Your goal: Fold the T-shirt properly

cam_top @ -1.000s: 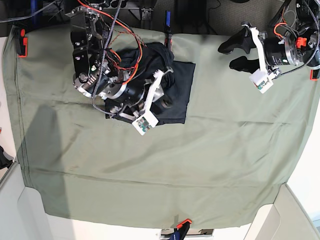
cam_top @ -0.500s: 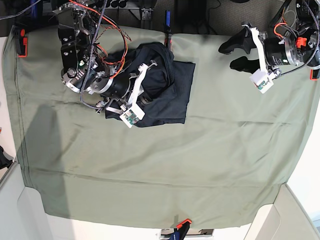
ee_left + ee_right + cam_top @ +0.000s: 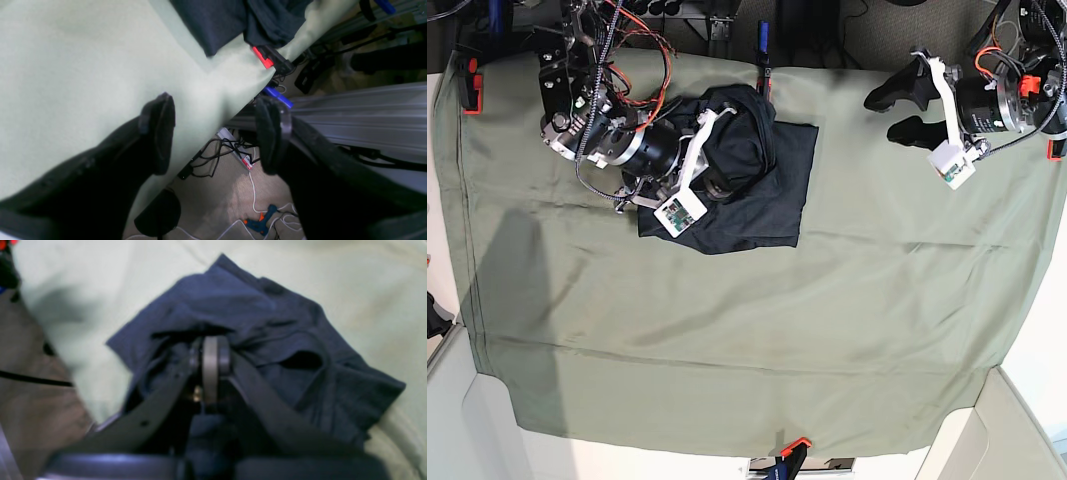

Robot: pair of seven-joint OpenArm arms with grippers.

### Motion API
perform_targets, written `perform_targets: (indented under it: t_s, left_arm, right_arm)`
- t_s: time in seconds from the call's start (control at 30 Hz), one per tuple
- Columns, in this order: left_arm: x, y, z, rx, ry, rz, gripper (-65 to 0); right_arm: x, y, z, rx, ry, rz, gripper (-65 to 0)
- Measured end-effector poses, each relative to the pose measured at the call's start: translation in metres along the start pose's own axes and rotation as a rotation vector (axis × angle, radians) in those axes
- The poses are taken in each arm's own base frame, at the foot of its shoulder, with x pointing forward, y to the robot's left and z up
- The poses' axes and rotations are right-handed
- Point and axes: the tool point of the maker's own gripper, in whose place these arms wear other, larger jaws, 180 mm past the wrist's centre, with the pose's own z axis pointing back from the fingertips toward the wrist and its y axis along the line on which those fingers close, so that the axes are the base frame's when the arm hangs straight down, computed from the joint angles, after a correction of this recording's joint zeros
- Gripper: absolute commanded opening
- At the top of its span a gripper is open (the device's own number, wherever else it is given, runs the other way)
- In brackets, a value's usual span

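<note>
Your right end effector is closed and empty above the T-shirt, which lies at eleven o'clock on the green-draped counter. Your left end effector hangs apart at two o'clock.

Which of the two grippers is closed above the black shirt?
The right gripper, at the base view's left: its fingers are closed and empty above the black shirt. The left gripper hangs open, apart from it.
</note>
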Motion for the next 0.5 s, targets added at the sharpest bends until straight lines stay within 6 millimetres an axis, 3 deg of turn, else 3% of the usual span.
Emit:
perform_targets:
  t_s: [0.3,0.5]
  left_arm:
    - [0.000,0.000,0.000,0.000,0.001,-0.001,-25.1]
    - [0.000,0.000,0.000,0.000,0.000,0.000,-25.1]
  right_arm:
    - [0.002,-0.033,-0.047,0.034,0.065,-0.058,-65.0]
    - [0.038,-0.014,-0.095,0.142,0.040,-0.071,-65.0]
